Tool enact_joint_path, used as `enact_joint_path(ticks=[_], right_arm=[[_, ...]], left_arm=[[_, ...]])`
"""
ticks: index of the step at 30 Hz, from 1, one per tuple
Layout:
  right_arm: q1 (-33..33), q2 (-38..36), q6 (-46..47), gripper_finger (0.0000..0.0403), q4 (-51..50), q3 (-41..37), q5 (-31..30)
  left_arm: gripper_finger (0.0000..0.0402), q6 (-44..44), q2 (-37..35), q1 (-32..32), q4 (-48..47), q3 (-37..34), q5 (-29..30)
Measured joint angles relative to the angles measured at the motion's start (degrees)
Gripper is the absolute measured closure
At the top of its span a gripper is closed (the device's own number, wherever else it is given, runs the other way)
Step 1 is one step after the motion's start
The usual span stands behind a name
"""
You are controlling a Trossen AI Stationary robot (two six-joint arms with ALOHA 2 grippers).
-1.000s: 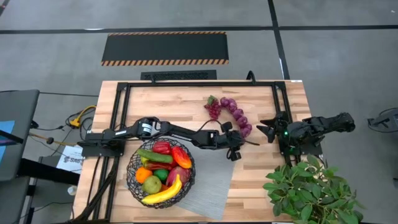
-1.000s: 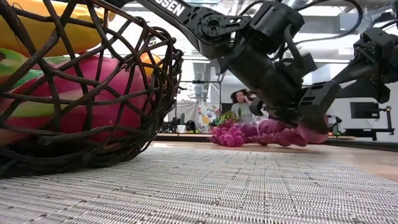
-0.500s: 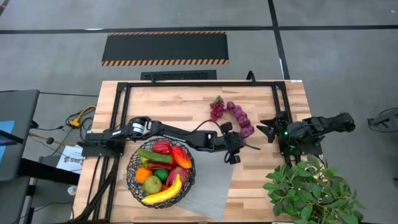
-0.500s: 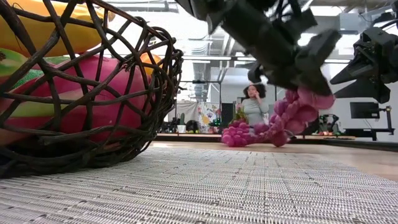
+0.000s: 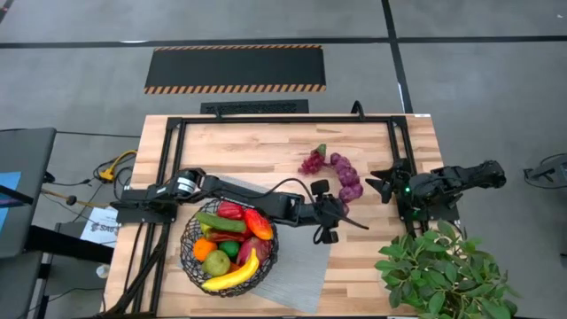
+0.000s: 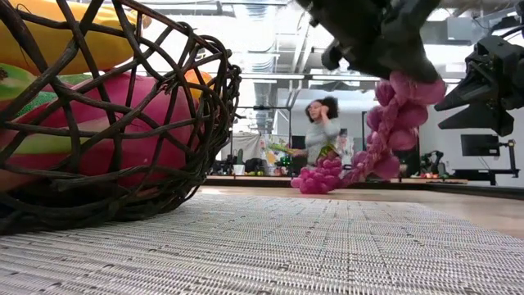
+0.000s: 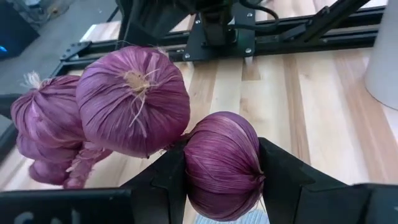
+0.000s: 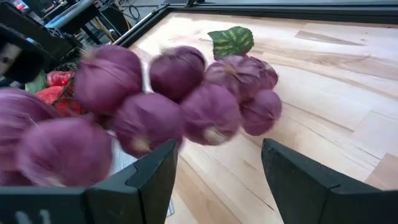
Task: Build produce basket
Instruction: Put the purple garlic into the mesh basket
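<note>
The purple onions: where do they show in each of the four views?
High: onions right of centre, beside the left gripper.
Low: upper right, dangling, far end on the table.
Left wrist: centre and left, one onion between the fingers.
Right wrist: filling the middle.
Shared landmark: the table.

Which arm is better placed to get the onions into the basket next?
Left. Its tool is already shut on one end of the onions, lifting them off the table, and the basket sits close beside that arm. The right tool waits open at the table's right edge, holding nothing.
</note>
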State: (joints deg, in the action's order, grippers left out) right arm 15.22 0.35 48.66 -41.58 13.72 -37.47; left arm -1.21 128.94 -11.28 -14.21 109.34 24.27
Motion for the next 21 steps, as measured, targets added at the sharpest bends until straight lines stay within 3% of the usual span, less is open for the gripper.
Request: enact_joint_path(ticks=[21], right_arm=[[0.00, -0.01, 0.48, 0.0148, -0.24, 0.00, 0.00]], left_arm=[[0.0268, 4.02, -13.86, -4.92, -12.94, 0.07, 9.85]])
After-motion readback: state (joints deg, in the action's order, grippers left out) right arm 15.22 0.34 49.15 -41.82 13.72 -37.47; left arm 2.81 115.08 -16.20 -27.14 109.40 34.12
